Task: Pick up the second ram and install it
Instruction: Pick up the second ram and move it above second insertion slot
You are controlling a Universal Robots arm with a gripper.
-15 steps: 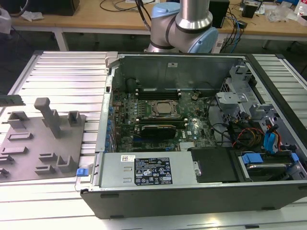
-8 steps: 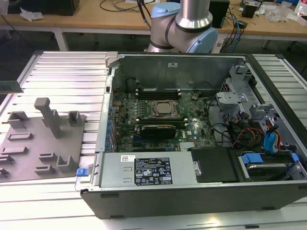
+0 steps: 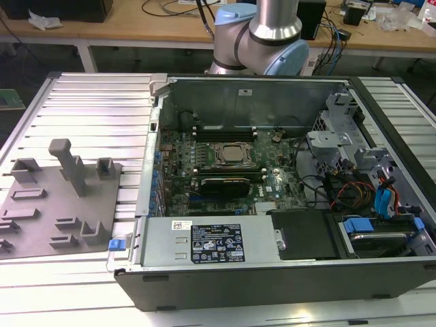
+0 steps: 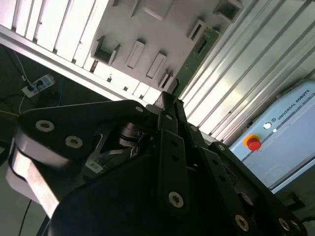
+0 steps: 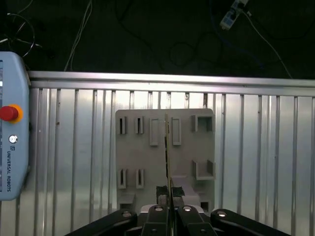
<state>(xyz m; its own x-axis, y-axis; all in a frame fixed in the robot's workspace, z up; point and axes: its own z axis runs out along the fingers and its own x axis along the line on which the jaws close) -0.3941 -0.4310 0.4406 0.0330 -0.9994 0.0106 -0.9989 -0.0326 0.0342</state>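
In both wrist views my gripper (image 5: pixel 170 191) (image 4: pixel 170 101) is shut on the second ram (image 5: pixel 167 147) (image 4: pixel 193 64). It is a thin green stick seen edge-on, reaching out from the fingertips. The stick hangs well above the grey plastic tray (image 5: pixel 133 157) (image 4: pixel 147 29), in line with the tray's middle slots. In the exterior view the tray (image 3: pixel 41 225) lies on the ribbed metal table, at the exterior view's left of the open computer case (image 3: pixel 272 272). Inside the case, the square metal CPU socket (image 3: pixel 231 155) sits on the motherboard between long dark slots.
A teach pendant with a red button (image 5: pixel 9 113) (image 4: pixel 253 143) lies on the table beside the tray. The case holds a power supply (image 3: pixel 211 242), drive cages (image 3: pixel 381 231) and loose cables. The arm's base (image 3: pixel 262 34) stands behind the case. The table edge drops to a dark floor with cables.
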